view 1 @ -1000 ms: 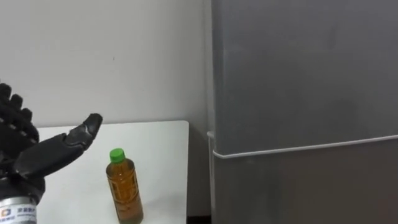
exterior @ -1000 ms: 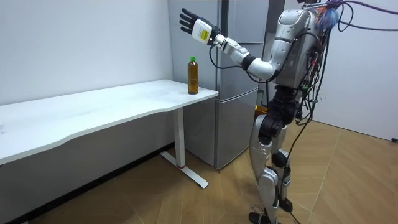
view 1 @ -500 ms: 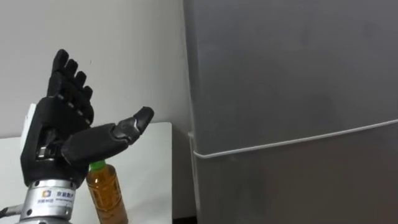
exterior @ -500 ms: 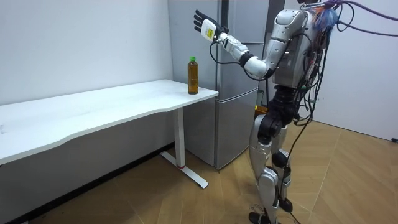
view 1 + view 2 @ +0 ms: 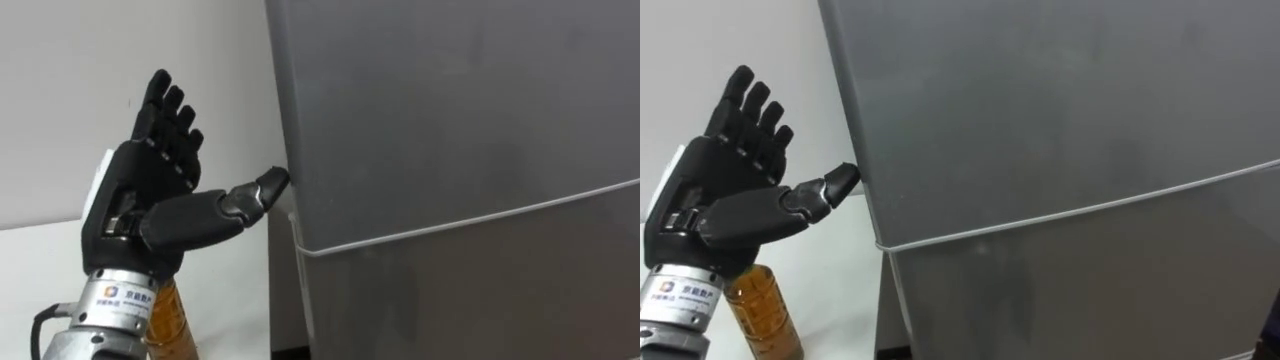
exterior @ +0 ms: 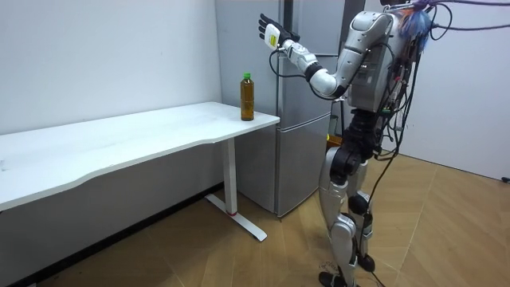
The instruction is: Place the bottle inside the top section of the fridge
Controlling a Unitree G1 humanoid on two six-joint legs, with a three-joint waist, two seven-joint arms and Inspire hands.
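Bottle [image 6: 247, 97] is seen whole in the room view: upright, amber liquid, green cap, set on the white table [image 6: 143, 135] at its end near the grey fridge [image 5: 450, 150]. In the eye views its amber lower part is seen behind the wrist of the left hand [image 5: 150, 205], cap hidden. The left hand is held raised above the bottle, well apart from it, fingers straight and slightly spread, nothing held. The thumb is stretched toward the fridge's left edge; contact cannot be told. A pale seam [image 5: 450, 222] between the fridge's 2 doors is seen in the eye views, both doors closed. In the room view the robot is seen standing upright before the fridge, left arm lifted.
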